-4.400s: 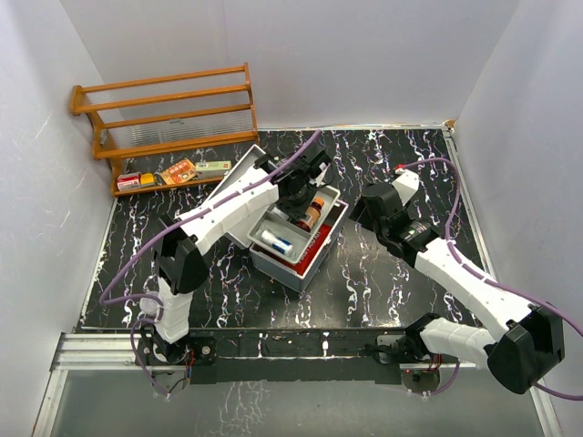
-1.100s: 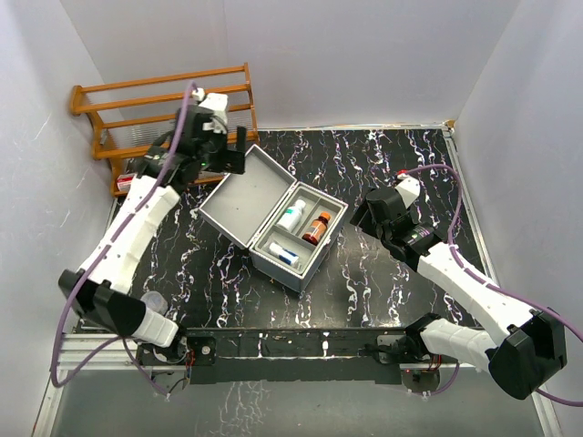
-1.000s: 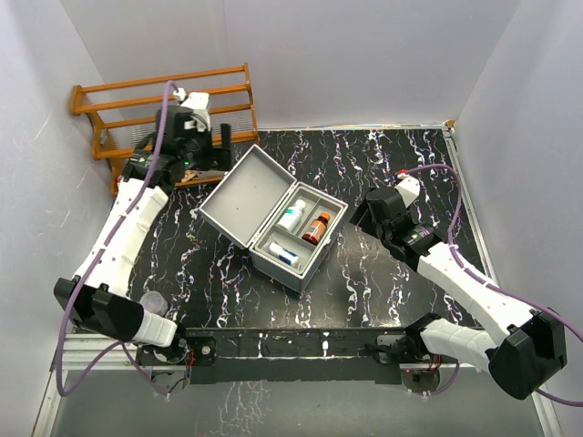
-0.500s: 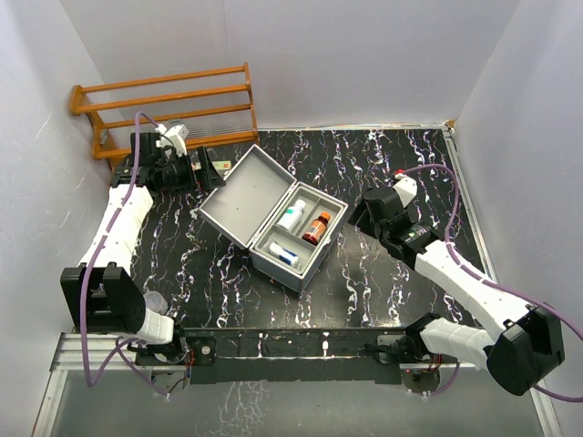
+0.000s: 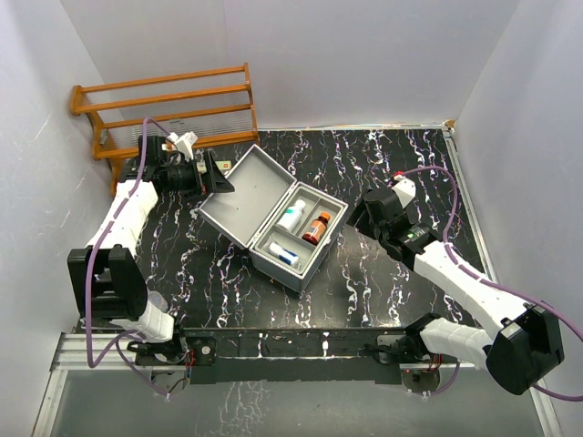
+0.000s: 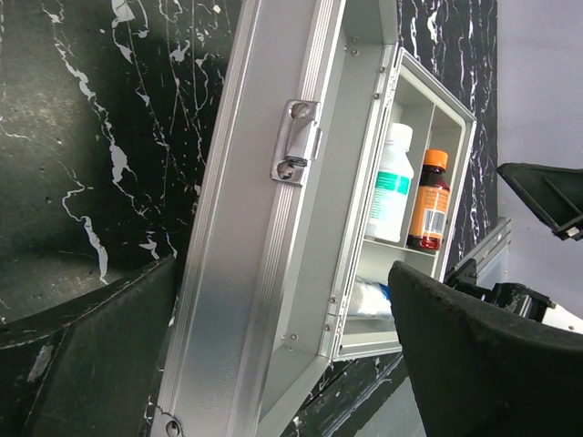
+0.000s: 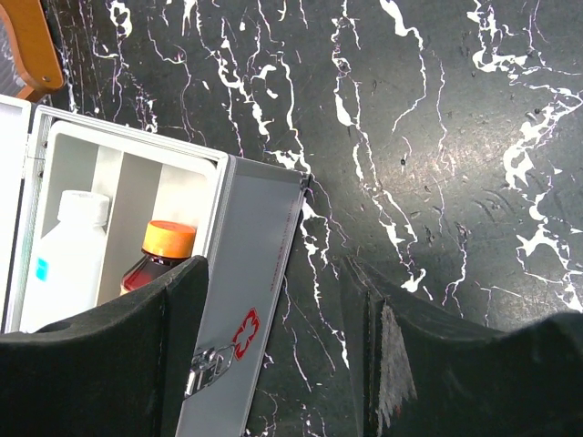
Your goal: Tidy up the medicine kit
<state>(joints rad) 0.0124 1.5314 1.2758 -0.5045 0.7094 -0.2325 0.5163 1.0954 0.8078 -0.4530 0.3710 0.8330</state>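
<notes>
The grey medicine kit [image 5: 310, 259] stands open mid-table with its lid [image 5: 246, 189] raised to the left. Inside stand a white bottle [image 5: 291, 216] and an amber bottle with an orange cap [image 5: 317, 228], and a white-and-blue pack [image 5: 282, 256] lies in the front compartment. My left gripper [image 5: 214, 171] is open at the lid's left edge. In the left wrist view the lid's latch [image 6: 299, 146] shows, and the lid's rim runs down between my left gripper's [image 6: 282, 364] black fingers. My right gripper [image 5: 361, 215] is open just right of the kit. In the right wrist view the kit's red-cross wall [image 7: 246, 332] lies partly within my right gripper's [image 7: 282, 364] gap.
A wooden rack [image 5: 164, 109] stands at the back left against the wall, and my left arm hides most of its lowest shelf. White walls close in the black marbled table [image 5: 419, 164] on three sides. A metal rail [image 5: 301, 344] with both arm bases runs along the near edge.
My left arm has swung from above the kit to the left, bringing its open gripper beside the lid's left edge. The right arm has barely moved. The kit's tray, tilted before, now sits flat over the red contents below.
</notes>
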